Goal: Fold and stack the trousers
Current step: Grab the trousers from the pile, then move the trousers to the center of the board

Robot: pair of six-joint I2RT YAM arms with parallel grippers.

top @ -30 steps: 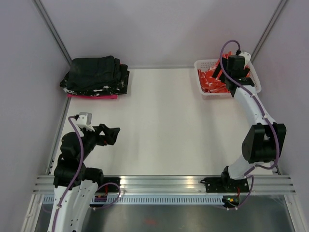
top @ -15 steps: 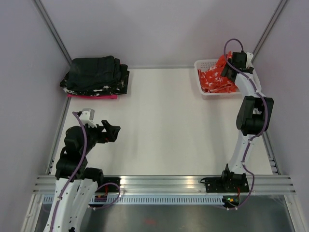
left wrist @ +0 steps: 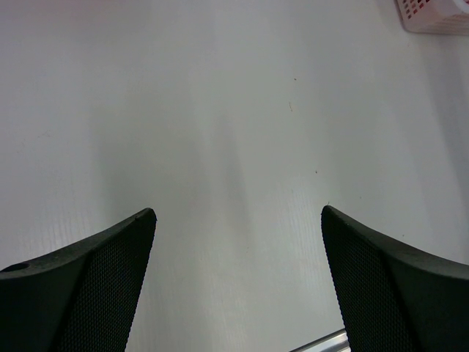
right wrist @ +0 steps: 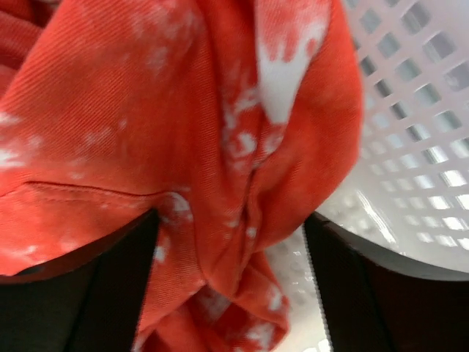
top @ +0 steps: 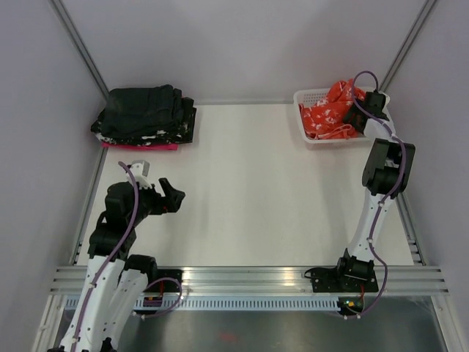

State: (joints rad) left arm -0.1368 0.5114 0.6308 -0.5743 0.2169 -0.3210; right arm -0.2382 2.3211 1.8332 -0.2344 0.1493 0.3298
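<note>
The orange-red trousers (top: 327,114) with white splotches lie bunched in the white basket (top: 303,129) at the back right. My right gripper (top: 357,111) is down in the basket at its right side, open. In the right wrist view a fold of the trousers (right wrist: 220,132) hangs between the wide-apart fingers of the right gripper (right wrist: 231,220), beside the basket's lattice wall (right wrist: 418,110). My left gripper (top: 174,194) hovers over the near left of the table. The left wrist view has only bare table between that gripper's (left wrist: 238,213) spread fingers.
A stack of black folded garments (top: 146,114) rests on a pink cloth (top: 139,146) at the back left. Grey walls close in the table on three sides. A metal rail (top: 249,277) runs along the near edge. The basket's corner (left wrist: 434,18) shows in the left wrist view.
The right gripper has moved to the right side of the basket and sunk into the trousers, which now heap higher. The left gripper has sunk slightly and turned.
</note>
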